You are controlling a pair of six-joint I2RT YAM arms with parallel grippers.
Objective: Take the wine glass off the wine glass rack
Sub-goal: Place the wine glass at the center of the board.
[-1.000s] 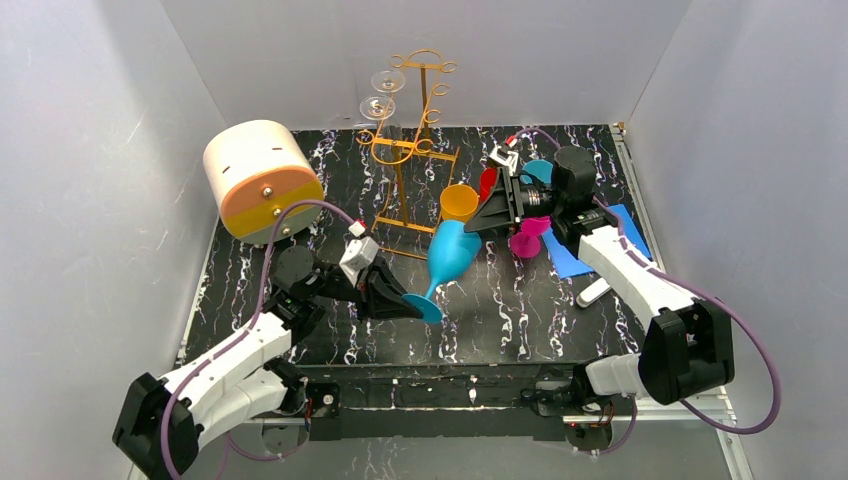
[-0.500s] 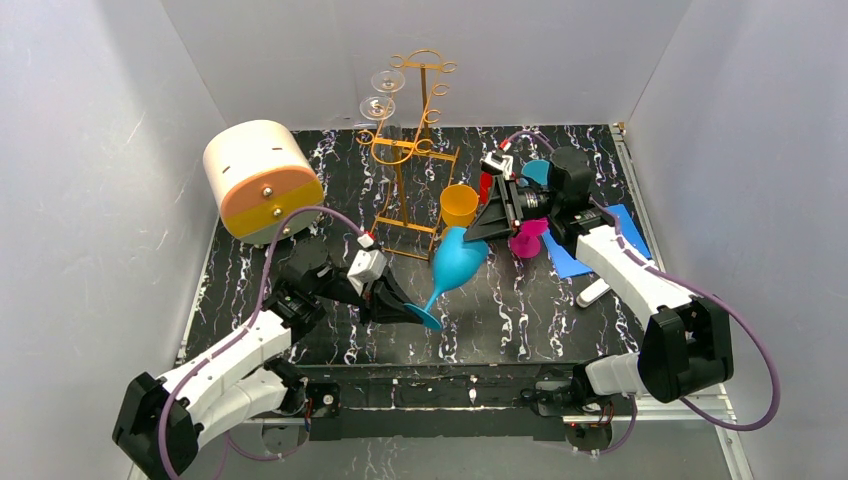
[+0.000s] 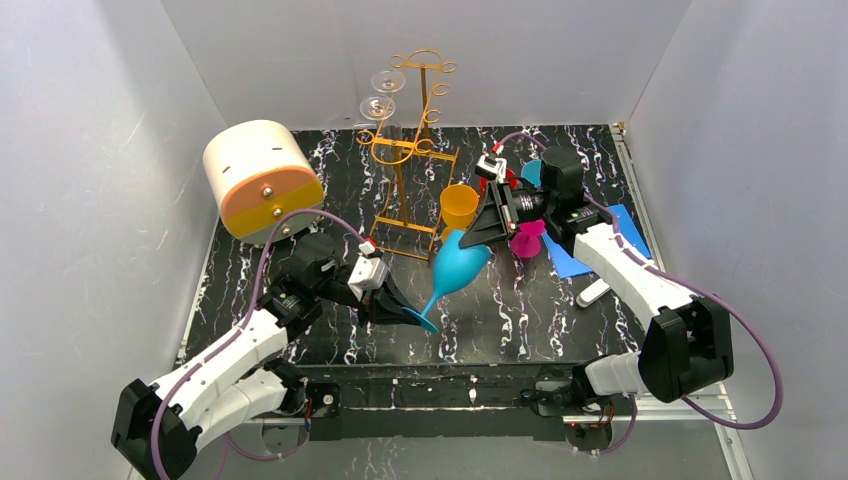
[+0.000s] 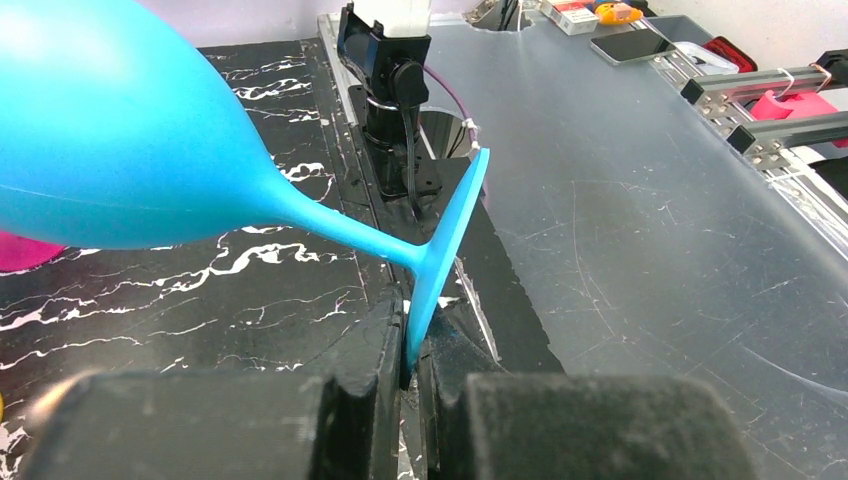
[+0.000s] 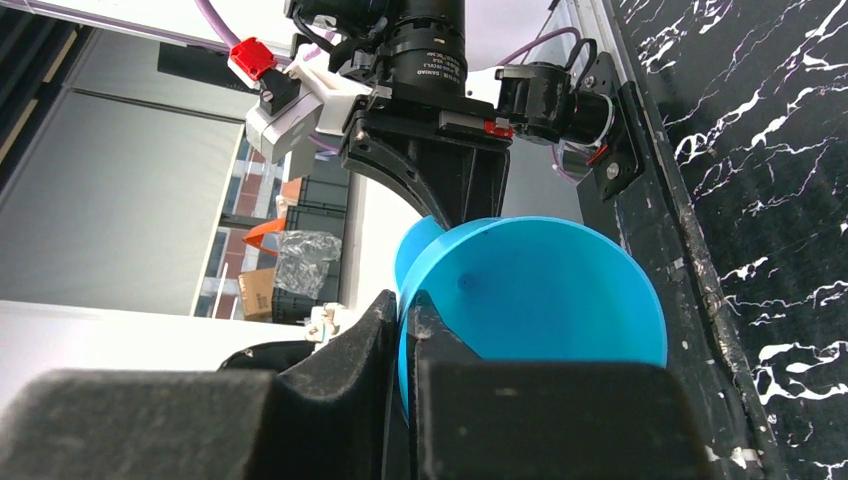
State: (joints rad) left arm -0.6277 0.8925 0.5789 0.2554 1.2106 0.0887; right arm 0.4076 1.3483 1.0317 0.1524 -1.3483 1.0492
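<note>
I count one wine glass rack [image 3: 412,150]. Hanging on it: two clear wine glasses [image 3: 387,81]. Just right of the rack: one blue wine glass [image 3: 455,265] and one orange cup [image 3: 459,203]. Farther right of it: one magenta glass [image 3: 524,241], one blue sheet [image 3: 570,261] and one white object [image 3: 592,292]. Left of the rack: one cylindrical box [image 3: 262,180].

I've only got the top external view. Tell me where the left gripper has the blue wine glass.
Observer: Left wrist view: the left gripper is shut on the edge of the blue wine glass, at its foot, the disc edge-on between the fingers.
Operator: Now the right one.
Observer: Right wrist view: the right gripper pinches the rim of the bowl, one finger outside, one inside.
Operator: Check the bowl for contents.
Observer: The right wrist view looks into it; nothing shows in the visible part.
</note>
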